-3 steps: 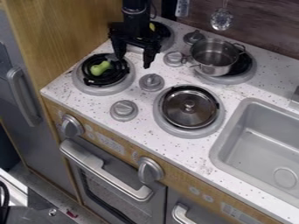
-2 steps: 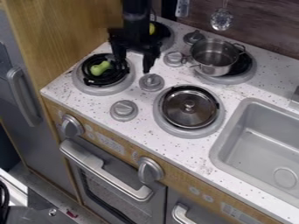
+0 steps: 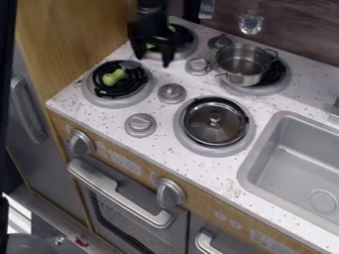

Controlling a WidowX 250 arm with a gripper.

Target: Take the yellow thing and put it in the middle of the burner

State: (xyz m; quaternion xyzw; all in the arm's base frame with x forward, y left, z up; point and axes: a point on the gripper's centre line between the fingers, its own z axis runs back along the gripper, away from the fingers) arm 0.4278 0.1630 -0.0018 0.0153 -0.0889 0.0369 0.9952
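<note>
The gripper (image 3: 153,60) hangs over the back left burner (image 3: 189,45), its two fingers spread apart. Partly hidden behind it, a yellow-green thing (image 3: 172,28) shows on that burner, with another bit of the same colour between the fingers; I cannot tell whether both belong to one object. On the coil of the front left burner (image 3: 112,101) lies a light green thing (image 3: 114,77) with a grey end, to the lower left of the gripper and apart from it.
A metal pot (image 3: 243,64) stands on the back right burner and a round lid (image 3: 214,120) lies on the front right one. Grey knobs (image 3: 171,93) sit between burners. The sink (image 3: 298,163) is at right. A dark shape (image 3: 7,99) runs along the left edge.
The gripper has shifted up and slightly left in the view, away from the front left burner and the knob. A dark shape has come in along the left edge.
</note>
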